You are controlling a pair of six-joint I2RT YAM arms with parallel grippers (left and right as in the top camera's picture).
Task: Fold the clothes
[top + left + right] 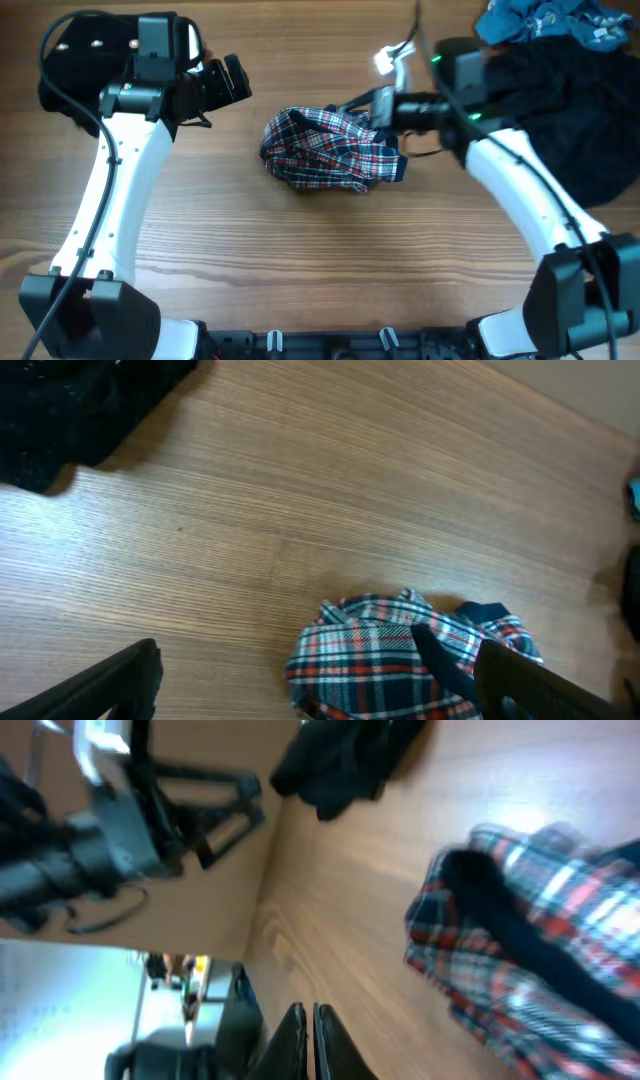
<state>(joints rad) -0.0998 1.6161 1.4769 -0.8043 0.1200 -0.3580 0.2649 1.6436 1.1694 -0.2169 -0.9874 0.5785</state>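
Note:
The red, navy and white plaid garment (330, 148) lies crumpled in the middle of the table, with a navy strip across it. It also shows in the left wrist view (400, 660) and the right wrist view (540, 960). My left gripper (232, 82) is open and empty, up and to the left of the plaid garment; in its own view the fingers (318, 652) frame the garment's near edge. My right gripper (352, 104) is shut and empty above the garment's upper right edge; its fingers (310, 1025) point at bare wood.
A black pale-studded garment (80, 45) lies at the back left, also in the left wrist view (70, 410). A black garment (575, 110) and a blue one (545, 20) are heaped at the back right. The table is wood.

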